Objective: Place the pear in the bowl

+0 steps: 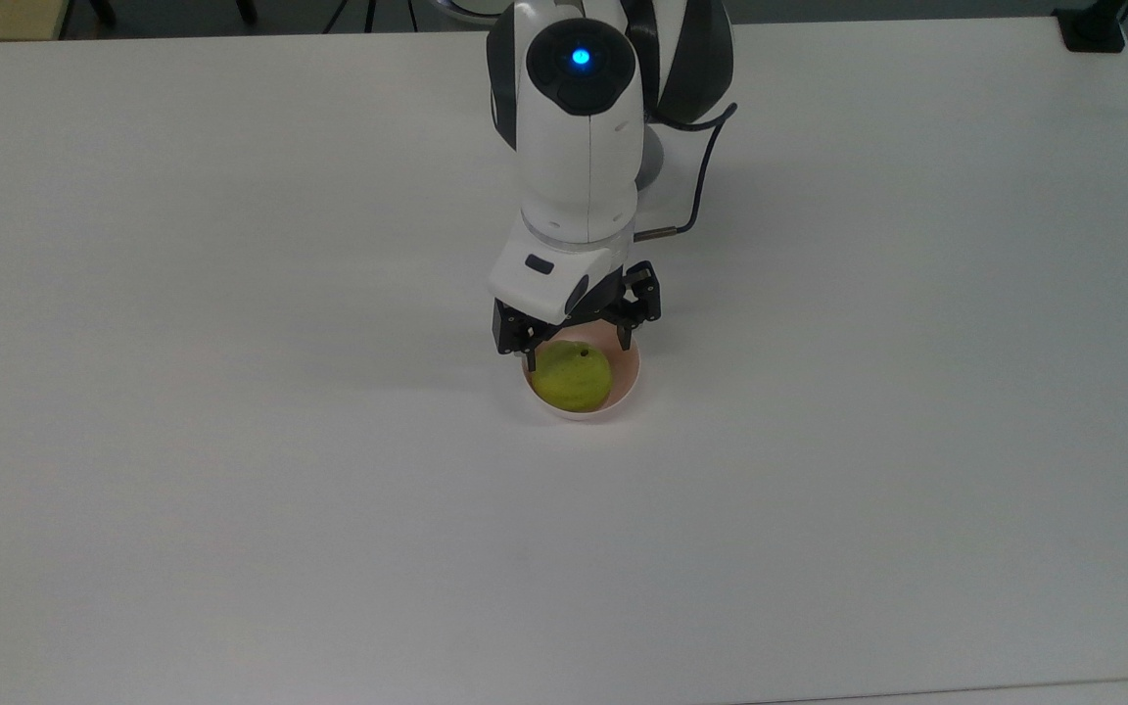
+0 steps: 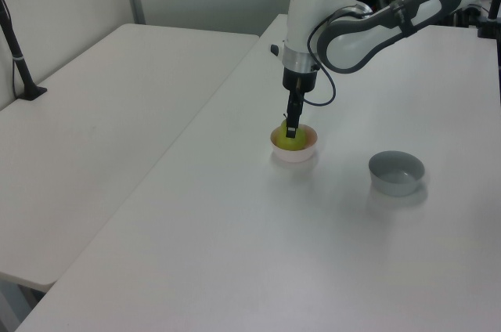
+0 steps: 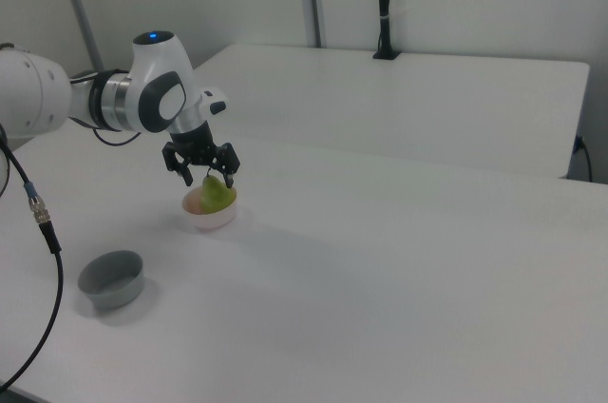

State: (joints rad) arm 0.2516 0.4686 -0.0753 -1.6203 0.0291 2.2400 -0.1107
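Top view: the gripper (image 1: 577,335) hangs spread just above the pear (image 1: 572,376), which sits in the pink bowl (image 1: 626,383) (far rim partly hidden by the fingers). Left view adds a grey bowl (image 2: 397,172) well apart from the pink bowl.

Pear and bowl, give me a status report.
Gripper open, fingers just above the bowl. Yellow-green pear resting inside pale pink plastic bowl. Grey bowl apart, nothing in the way.
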